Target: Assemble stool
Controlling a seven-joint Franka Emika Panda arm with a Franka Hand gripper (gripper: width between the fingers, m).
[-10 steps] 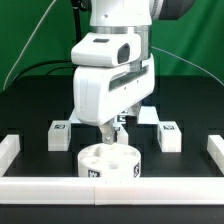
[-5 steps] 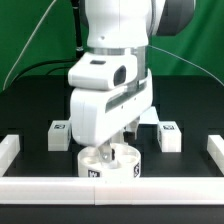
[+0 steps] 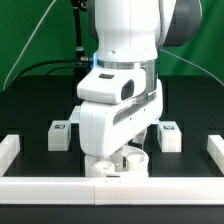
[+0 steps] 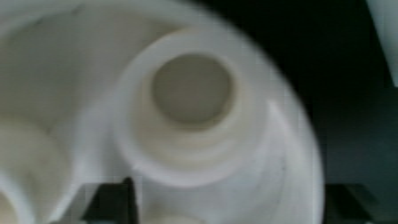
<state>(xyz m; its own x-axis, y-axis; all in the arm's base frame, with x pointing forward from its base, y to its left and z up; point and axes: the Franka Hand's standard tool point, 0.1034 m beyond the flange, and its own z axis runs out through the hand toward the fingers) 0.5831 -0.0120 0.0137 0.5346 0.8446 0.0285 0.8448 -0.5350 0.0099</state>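
Front border bar (image 3: 50, 186) along the table (image 3: 30, 112) front edge, seat (image 3: 130, 161) just behind it at mid-edge, gripper (image 3: 112, 151) directly over the seat, fingers partly hidden, partly open and closing, seat hole (image 4: 192, 92) close below in the blurred wrist view, first leg (image 3: 60, 135) and second leg (image 3: 170, 136) farther back toward the side edges.

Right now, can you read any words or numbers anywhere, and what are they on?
No words, numbers or brand names can be read anywhere.
The leg at the exterior view's left and the leg at the exterior view's right bear black-and-white square tags: patterns, no letters.
The seat looks blurred and shows no writing.
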